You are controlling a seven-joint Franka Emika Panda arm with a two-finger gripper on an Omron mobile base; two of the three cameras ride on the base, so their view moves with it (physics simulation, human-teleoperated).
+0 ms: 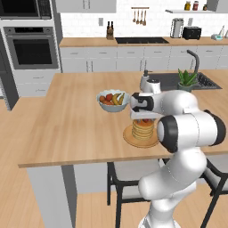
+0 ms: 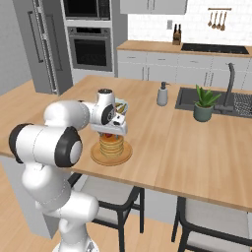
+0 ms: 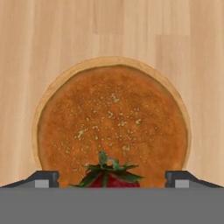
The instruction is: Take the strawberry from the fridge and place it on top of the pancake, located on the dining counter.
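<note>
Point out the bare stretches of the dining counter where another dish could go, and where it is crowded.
Free: the dining counter left of the fruit bowl, and the wood between the pancake and the potted plant. Crowded: bowl, pancake, strawberry and the open hand bunch together.

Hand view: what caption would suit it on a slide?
Open fingers straddle the strawberry resting on the pancake.

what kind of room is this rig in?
A home kitchen, rendered. Telltales: wall oven beside a grey fridge, a black cooktop on the back counter, and a wood-topped dining counter with a sink.
</note>
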